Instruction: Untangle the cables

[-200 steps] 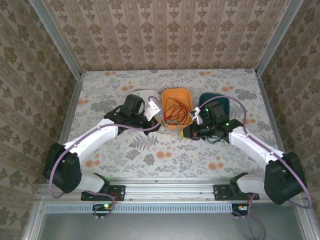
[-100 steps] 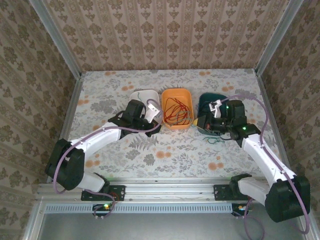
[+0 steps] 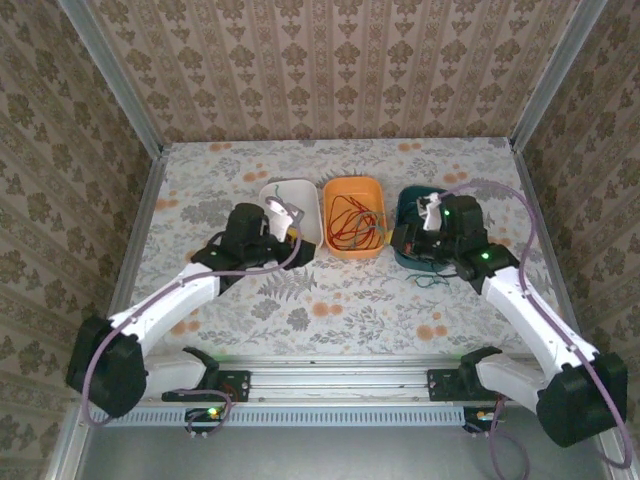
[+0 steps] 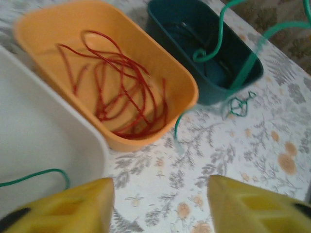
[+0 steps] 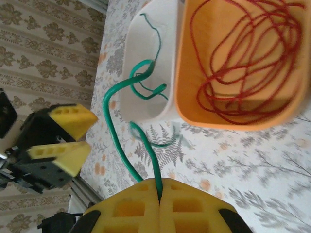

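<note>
- Red cable (image 4: 127,91): loose overlapping loops, lying wholly inside the orange bin (image 4: 44,20), the middle one of three bins in a row.
- Green cable (image 5: 118,145): it is pinched partway along in the right hand (image 5: 159,193). From there it rises free, curls at the near corner of the white bin (image 5: 165,43), and a thin tail lies inside that bin.
- The left wrist view also has green strands arcing in the air above the teal bin (image 4: 170,17). A small green tangle lies on the bench (image 3: 330,300) just beside the teal bin's near wall. Cannot tell whether this is the same strand or a second one.
- Dark strands (image 4: 188,30) lie on the teal bin's floor; too dim to trace.
- Right hand: fingers closed flat together, with the green cable coming out at the seam between them. In the top view it sits over the near edge of the teal bin.
- Left hand (image 4: 160,204): fingers spread wide apart, nothing between them. It hovers at the near corner of the white bin, and its camera looks toward the orange bin.
- Bin order, left to right from above: white, orange, teal. White and orange are touching or nearly so; teal stands a little apart.
- Both arms reach in from the near edge and angle toward the centre.
</note>
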Robot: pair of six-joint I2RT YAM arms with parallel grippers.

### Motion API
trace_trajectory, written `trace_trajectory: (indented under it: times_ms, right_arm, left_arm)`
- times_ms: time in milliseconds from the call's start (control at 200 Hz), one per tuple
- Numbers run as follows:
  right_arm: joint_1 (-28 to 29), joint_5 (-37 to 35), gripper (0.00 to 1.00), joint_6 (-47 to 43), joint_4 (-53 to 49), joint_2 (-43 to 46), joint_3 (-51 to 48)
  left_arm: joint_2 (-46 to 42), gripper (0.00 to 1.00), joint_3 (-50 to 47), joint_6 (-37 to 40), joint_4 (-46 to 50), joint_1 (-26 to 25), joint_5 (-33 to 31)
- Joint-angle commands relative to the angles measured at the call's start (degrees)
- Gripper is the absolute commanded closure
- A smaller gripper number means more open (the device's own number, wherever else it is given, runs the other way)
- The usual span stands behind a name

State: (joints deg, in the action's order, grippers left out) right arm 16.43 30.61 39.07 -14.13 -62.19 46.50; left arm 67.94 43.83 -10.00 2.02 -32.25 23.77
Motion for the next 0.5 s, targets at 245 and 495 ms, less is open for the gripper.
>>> trace_trajectory:
  times_ms: [245,495]
  right_arm:
    - [12.25,-13.07,0.93,5.62,18.39,-22.67,14.82]
    - [14.15,-17.95,0.90,10.49,26.03,-39.69,24.27]
  left_arm:
    - [-13.99,0.19,-0.50,-12.79,12.42,9.93,-42.32]
    - [-14.60,0.18,-2.41,-14.94,14.47,10.19,-39.32]
